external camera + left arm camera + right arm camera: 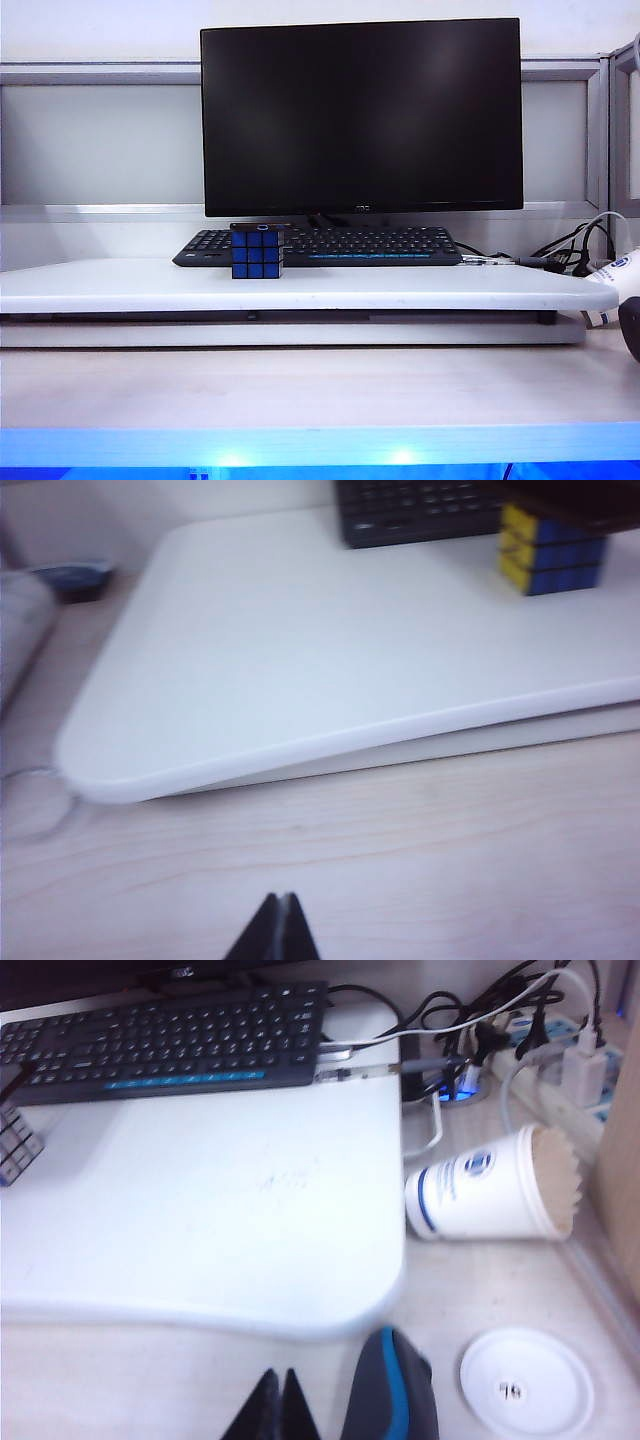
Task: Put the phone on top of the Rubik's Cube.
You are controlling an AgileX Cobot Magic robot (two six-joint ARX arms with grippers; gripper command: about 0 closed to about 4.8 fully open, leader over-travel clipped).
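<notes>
Phone (pixel 262 228) already rests on Rubik's Cube (pixel 257 255), so I judge placement done, left gripper (pixel 279 932) and right gripper (pixel 279 1407) pressed together, empty, needing only parking.

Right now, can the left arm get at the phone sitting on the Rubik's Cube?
Probably yes. The left gripper, shut, hangs over the desk before the white board; only bare board lies between it and the phone on the Rubik's Cube. The right gripper, shut, is off by the paper cup.
</notes>
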